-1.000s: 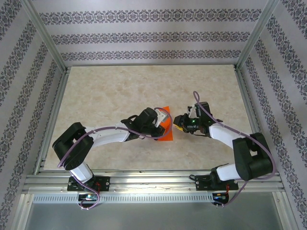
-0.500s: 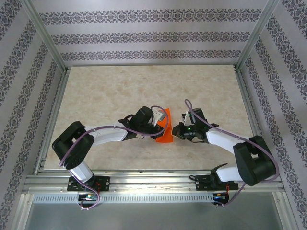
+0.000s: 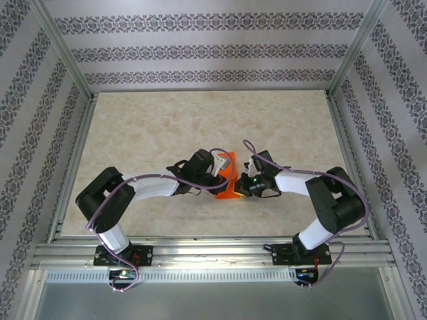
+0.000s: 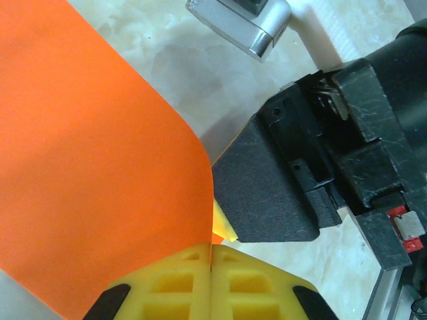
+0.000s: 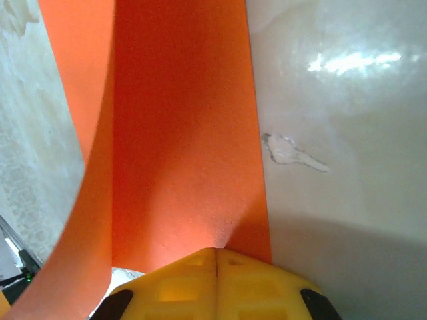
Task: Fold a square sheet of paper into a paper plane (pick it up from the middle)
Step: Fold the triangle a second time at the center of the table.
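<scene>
I'm seeing the square sheet of paper (image 3: 228, 192) sitting around the middle of the worktop (image 3: 167, 127), a little toward the near edge, caught between both hands. It is not lying flat: in the left wrist view the orange sheet (image 4: 87, 167) is bowing up off the marble surface in a smooth curve. In the right wrist view the paper (image 5: 187, 133) is running away from the camera as a long band, with one side curling up along its left.

The left hand (image 3: 220, 175) is reaching in from the left-edge side. Its yellow pads (image 4: 173, 287) are pressing together, pinching the sheet's edge right at the seam. The right hand (image 3: 245, 187) is coming in from the right-edge side, closed as well. Its yellow fingers (image 5: 253, 280) are meeting on the near end of the orange band. Its black finger (image 4: 267, 187) is sitting just beside the left hand's tips, the two hands almost touching over the paper.
</scene>
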Robot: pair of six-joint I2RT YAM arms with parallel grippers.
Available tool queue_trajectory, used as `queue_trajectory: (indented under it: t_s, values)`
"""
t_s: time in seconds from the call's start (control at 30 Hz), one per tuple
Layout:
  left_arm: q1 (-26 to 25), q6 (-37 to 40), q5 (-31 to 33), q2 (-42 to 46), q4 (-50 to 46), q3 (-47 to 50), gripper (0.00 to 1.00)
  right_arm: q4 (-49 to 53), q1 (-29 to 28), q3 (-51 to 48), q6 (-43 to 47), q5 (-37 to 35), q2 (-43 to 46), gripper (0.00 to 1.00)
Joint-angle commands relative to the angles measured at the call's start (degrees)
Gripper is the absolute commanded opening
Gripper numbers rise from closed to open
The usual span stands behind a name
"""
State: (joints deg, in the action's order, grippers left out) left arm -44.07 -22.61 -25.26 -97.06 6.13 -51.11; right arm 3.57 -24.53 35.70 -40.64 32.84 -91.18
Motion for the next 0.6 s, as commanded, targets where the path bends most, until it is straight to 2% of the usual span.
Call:
queue_trajectory:
  t_s: [0.0,0.2,0.57]
  values:
    - [2.10,-1.58,-0.96,-1.02,2.04,0.40,0.00,7.07,-0.38,0.15,4.61,-5.03,-1.77,0.03]
    - [4.47,-3.22,-1.46,-2.92,2.84,0.31,0.00,10.05,-0.07,1.64,6.53,-5.87,-1.81,0.03]
    - [5.67,-2.55,-1.43,-6.86,2.05,-0.57,0.00,8.87,-0.40,3.65,4.94,-2.91,-0.30,0.04]
